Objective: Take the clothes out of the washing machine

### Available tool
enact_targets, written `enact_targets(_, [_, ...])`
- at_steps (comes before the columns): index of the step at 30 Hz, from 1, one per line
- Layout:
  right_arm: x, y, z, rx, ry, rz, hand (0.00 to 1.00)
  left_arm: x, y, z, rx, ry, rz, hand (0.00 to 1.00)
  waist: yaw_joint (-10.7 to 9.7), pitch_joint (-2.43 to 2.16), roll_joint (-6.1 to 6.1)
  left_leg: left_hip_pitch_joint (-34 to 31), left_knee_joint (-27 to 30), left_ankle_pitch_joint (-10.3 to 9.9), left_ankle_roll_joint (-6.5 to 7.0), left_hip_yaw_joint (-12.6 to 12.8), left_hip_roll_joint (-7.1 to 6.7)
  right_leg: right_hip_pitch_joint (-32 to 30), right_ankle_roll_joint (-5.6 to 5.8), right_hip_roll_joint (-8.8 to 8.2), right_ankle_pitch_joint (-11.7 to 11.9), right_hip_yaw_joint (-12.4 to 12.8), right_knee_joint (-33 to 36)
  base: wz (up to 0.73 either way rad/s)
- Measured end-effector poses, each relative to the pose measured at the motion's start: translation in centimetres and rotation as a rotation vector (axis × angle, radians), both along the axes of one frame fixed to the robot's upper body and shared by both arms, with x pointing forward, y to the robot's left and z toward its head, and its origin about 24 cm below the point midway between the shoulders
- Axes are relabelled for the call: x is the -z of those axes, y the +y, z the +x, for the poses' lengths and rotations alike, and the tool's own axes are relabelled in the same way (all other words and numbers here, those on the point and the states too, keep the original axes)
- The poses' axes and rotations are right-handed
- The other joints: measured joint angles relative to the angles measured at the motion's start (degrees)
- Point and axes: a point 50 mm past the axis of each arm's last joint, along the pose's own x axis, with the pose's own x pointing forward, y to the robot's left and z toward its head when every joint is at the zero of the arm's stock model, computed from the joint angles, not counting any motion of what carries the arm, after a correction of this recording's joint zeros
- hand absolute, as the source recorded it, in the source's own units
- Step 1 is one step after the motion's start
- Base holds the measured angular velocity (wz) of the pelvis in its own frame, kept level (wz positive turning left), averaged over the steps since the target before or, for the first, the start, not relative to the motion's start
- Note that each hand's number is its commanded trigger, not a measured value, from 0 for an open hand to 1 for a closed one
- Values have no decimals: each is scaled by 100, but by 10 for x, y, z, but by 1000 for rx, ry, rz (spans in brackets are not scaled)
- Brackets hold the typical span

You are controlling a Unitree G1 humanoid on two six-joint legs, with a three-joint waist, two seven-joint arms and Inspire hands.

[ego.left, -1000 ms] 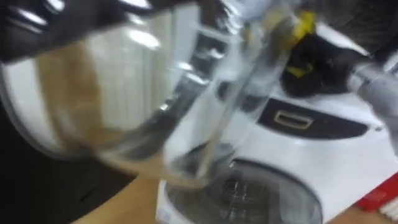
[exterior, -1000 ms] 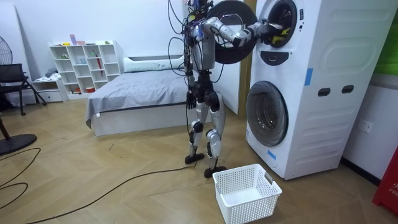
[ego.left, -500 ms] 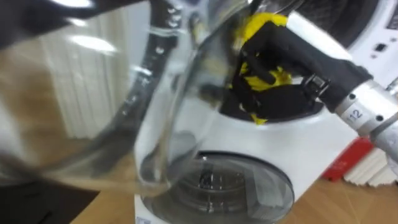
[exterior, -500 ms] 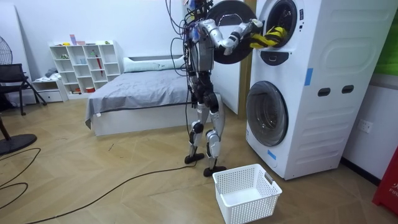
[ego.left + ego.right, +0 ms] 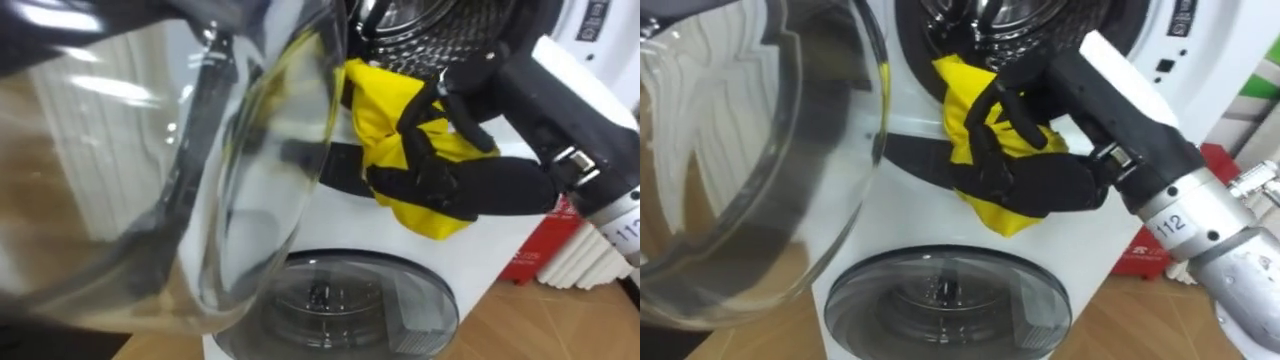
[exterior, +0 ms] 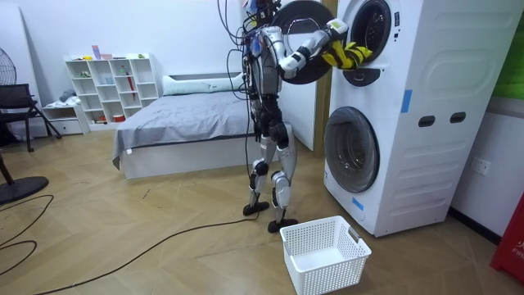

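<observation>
Right eye view is showing you the right robot hand (image 5: 1025, 170) clenching around a yellow garment (image 5: 970, 95), holding it just outside the upper drum mouth (image 5: 990, 25) beside the open glass door (image 5: 750, 150), probably so the cloth is clearing the rim before lowering toward the white basket (image 6: 323, 254).

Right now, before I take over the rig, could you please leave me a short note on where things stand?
Right hand: shut on the crumpled yellow garment, at the mouth of the steel drum in the upper white washing machine.
Round glass door: swung open on the robot's left.
White plastic laundry basket: by the robot's feet, in front of the lower machine.
Done: garment gripped and mostly outside the drum.
Left: bring it clear, then probably drop it in the basket. I cannot tell whether more clothes lie in the drum.
</observation>
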Motion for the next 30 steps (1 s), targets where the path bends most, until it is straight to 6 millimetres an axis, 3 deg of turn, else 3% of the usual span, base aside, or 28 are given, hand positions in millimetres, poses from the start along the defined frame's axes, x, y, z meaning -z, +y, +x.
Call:
enact_targets(7, [13, -16, -6, 88, 51, 18, 100, -1, 2, -1, 2, 4, 0, 0, -143, 25, 42, -6, 14, -17, 8, 33, 0, -23, 1, 8, -1, 46, -10, -4])
enact_targets(11, [29, -22, -9, 117, 124, 22, 100, -1, 2, -2, 3, 4, -2, 0, -192, 45, 77, 10, 9, -17, 7, 181, 8, -86, 1, 43, 0, 170, 17, -17])
enact_targets(14, [33, -32, -9, 166, 143, 24, 100, -2, 5, -1, -13, -2, 6, 0, -324, 72, 29, -32, 9, -26, 5, 314, 0, -212, 2, 60, -1, 291, 101, -22])
enact_targets(19, [38, -59, -12, 323, 150, 25, 100, -5, 14, -5, -49, -6, 31, 0, -457, 46, -23, -47, 9, -50, -6, 561, 15, -362, 2, 140, 0, 531, 177, -28])
enact_targets(24, [61, -79, -11, 427, 239, 61, 100, -8, 20, -1, -35, -5, 49, 0, -697, 29, -45, -35, 15, -76, 5, 695, 4, -428, 4, 144, 3, 609, 220, -13])
enact_targets(28, [80, -91, -11, 494, 310, 102, 100, -10, 27, 3, -25, -2, 64, 0, -733, 39, -58, -16, 12, -78, 4, 807, 0, -489, 3, 152, 1, 591, 297, -17])
enact_targets(30, [101, -101, -16, 548, 397, 129, 100, -10, 26, 10, -21, -5, 63, 0, -728, 38, -49, -7, 17, -115, -1, 879, 13, -500, 2, 171, 2, 606, 313, -7])
